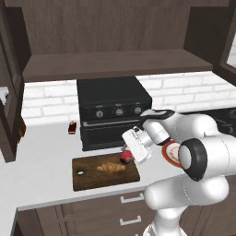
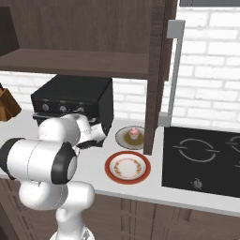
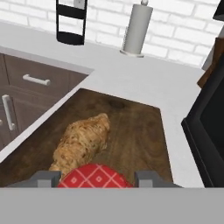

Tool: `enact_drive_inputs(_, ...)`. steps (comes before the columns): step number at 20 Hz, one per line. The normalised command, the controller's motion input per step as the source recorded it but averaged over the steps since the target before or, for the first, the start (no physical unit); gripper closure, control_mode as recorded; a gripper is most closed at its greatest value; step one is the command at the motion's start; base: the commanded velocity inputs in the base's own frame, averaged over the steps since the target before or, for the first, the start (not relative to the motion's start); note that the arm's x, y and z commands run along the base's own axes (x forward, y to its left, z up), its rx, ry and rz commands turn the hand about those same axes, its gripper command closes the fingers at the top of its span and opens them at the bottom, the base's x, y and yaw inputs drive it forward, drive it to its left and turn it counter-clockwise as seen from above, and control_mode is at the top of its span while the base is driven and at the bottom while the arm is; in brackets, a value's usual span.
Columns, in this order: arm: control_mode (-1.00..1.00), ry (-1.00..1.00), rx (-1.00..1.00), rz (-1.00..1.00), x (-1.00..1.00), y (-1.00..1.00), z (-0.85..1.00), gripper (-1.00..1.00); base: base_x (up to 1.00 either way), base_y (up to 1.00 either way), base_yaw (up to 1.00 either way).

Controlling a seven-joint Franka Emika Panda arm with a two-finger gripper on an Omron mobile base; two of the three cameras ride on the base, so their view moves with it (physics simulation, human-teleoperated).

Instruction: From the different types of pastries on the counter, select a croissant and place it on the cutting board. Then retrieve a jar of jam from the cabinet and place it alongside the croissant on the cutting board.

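A white robot arm's two-finger gripper [image 1: 126,156] hovers low over the dark brown rectangular wooden cutting board [image 1: 87,180], closed on the small squat round red jar of jam [image 1: 125,156]. In the left base view the jar stands at about three o'clock from the golden-brown, ridged, crescent-shaped croissant [image 1: 110,167], which lies mid-board. In the hand view, the jar's red checked top [image 3: 95,177] sits between the two dark fingertips [image 3: 43,178], with the croissant just beyond at twelve o'clock.

The jar looks rigid, smooth and probably breakable, likely heavier than the pastry; a grip across its round sides suits it. The croissant looks light, soft and easily crushed.

Whether the jar touches the board cannot be told. The jar's body is cut off in the hand view. The pink-frosted cupcake [image 2: 134,133] on its round plate is small and indistinct.
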Motion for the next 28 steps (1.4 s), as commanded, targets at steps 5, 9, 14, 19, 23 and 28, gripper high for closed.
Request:
enact_drive_inputs(5, -1.0, -0.01, 0.0, 0.04, 0.14, 0.01, -0.1, -1.0, 0.0, 0.0, 0.0)
enact_drive_inputs(9, -1.0, -0.01, 0.0, 0.05, 0.01, 0.0, 0.0, -1.0, 0.0, 0.0, 0.0)
enact_drive_inputs(14, -1.0, -0.03, 0.02, 0.06, 0.0, 0.0, 0.0, -1.0, 0.0, 0.0, 0.0)
enact_drive_inputs(19, -1.0, -0.13, 0.23, 0.04, -0.18, -0.15, 0.15, -1.0, 0.0, 0.0, 0.0)
enact_drive_inputs(23, -1.0, -0.18, 0.34, 0.01, -0.43, -0.45, 0.24, -1.0, 0.0, 0.0, 0.0)
enact_drive_inputs(28, -1.0, -0.17, 0.35, 0.0, -0.43, -0.56, 0.22, -1.0, 0.0, 0.0, 0.0)
